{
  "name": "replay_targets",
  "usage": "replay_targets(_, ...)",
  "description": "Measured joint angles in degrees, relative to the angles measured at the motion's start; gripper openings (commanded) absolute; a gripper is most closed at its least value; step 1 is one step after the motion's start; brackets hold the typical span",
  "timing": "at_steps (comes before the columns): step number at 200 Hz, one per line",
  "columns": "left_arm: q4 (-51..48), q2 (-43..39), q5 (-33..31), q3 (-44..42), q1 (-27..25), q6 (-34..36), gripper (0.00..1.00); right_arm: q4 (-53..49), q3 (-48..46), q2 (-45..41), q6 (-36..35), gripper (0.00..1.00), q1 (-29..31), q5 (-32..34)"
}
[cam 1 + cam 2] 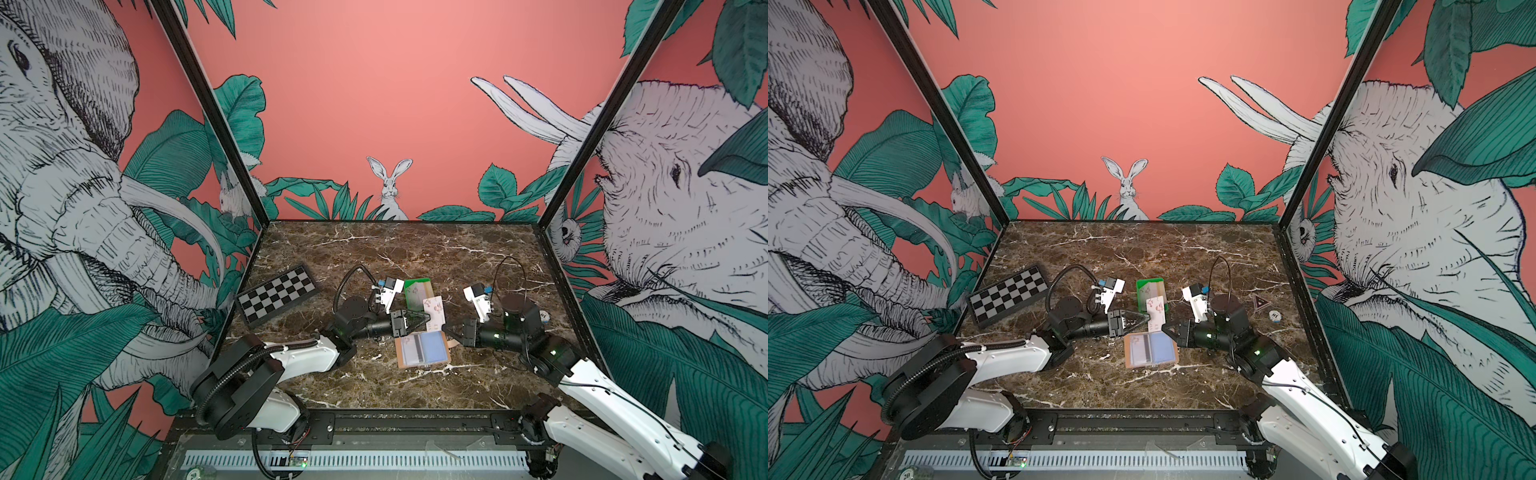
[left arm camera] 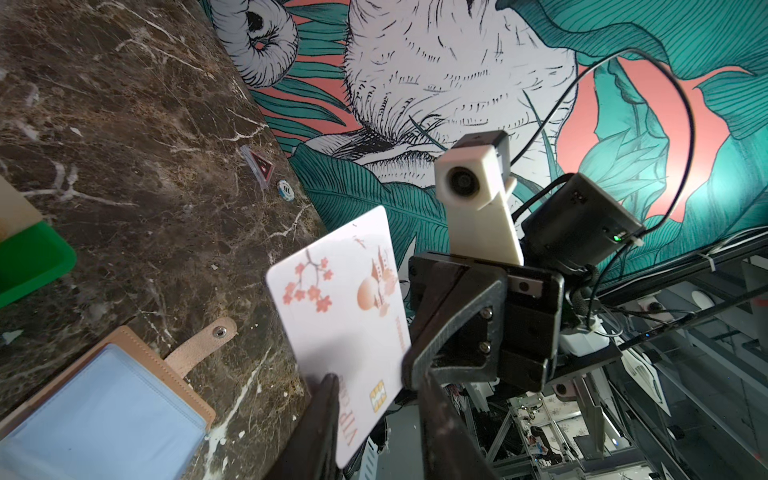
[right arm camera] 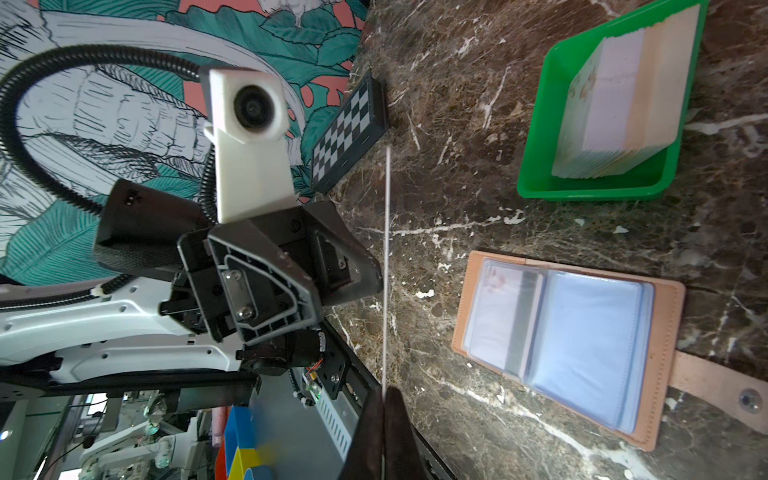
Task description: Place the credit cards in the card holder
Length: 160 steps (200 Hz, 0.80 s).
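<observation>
Credit card [image 2: 340, 316] pinched edgewise in right claw [image 3: 384, 395].

The card holder [image 1: 423, 348] lies open on the table [image 1: 374, 249]; the tray [image 1: 409, 284] holding stacked credit cards [image 1: 417, 294] sits just behind it; one card [image 1: 434, 313] hangs above the gap between; chessboard [image 1: 277, 297] far left, chip [image 1: 544, 317] far right.

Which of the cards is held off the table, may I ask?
The blossom-printed card in the right gripper; the rest lie in the green tray or the wallet.
</observation>
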Motion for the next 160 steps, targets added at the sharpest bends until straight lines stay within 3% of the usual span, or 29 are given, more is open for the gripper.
replay_targets(80, -4.96, -6.80, -0.11, -1.20, 0.00, 1.03, 0.38, 0.33, -0.04, -2.73, 1.77, 0.00, -0.13, -1.81)
replay_targets(160, -4.55, -6.75, 1.42, -1.25, 0.00, -1.36, 0.39, 7.02, -1.18, -3.48, 5.79, 0.00, -0.35, -6.12)
